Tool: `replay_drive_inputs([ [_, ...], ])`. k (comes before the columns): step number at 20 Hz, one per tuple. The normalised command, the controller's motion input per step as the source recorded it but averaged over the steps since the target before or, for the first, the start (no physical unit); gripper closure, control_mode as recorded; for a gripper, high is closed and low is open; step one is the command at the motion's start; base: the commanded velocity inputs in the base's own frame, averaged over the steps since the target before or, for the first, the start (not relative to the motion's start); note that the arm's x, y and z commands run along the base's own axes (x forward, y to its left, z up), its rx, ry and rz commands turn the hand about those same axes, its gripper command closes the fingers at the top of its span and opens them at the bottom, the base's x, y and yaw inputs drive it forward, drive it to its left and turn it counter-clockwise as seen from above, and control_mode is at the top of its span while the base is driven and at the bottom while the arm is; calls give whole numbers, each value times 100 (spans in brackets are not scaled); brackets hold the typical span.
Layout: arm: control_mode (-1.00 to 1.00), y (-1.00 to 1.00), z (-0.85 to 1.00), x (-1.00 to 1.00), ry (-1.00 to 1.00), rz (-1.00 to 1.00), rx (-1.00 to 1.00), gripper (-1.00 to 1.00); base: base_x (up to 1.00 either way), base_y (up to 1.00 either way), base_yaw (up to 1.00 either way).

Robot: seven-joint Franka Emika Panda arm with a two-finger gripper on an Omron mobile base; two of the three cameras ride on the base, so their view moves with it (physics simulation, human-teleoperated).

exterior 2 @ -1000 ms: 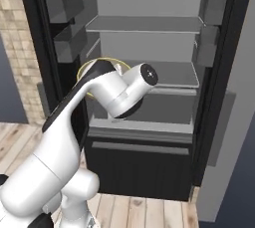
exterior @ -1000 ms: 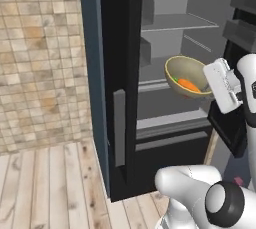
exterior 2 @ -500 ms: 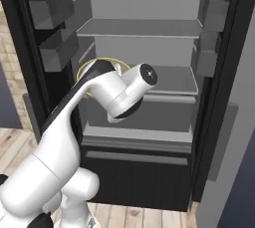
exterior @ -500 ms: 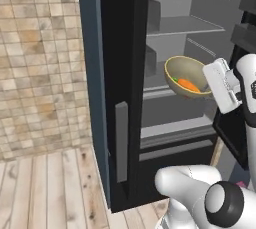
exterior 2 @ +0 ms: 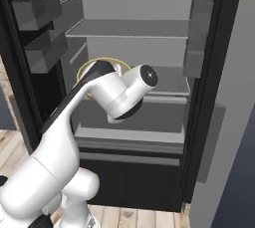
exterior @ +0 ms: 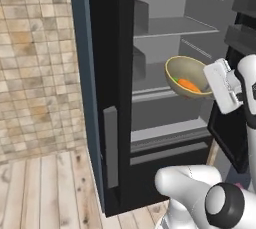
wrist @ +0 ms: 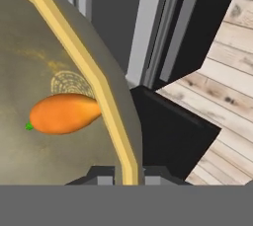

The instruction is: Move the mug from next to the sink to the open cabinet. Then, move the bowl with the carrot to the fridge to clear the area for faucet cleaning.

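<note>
My jaws pinch the rim of the olive-yellow round bowl [exterior: 186, 76] with its orange carrot [wrist: 63, 113], tilted before the black fridge [exterior: 110, 73]; next, I'd level it onto a grey shelf [exterior 2: 169, 80].

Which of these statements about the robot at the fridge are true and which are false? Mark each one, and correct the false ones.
1. The carrot lies inside the bowl. True.
2. The bowl rests flat on a fridge shelf. False: the gripper holds it tilted in the air, in front of the shelves.
3. The fridge door is open. True.
4. The gripper grips the bowl by its rim. True.
5. The floor is tiled. False: the floor is wooden planks.
</note>
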Motion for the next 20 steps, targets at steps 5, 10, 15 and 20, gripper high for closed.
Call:
replay_drive_inputs([
  [5, 100, 0, 0, 0, 0, 0, 0, 100, 80, 0, -7],
  [10, 100, 0, 0, 0, 0, 0, 0, 100, 61, -6, -4],
  [15, 100, 0, 0, 0, 0, 0, 0, 100, 16, -8, -4],
  [20, -100, 0, 24, -9, -7, -4, -1, 100, 0, 0, 0],
])
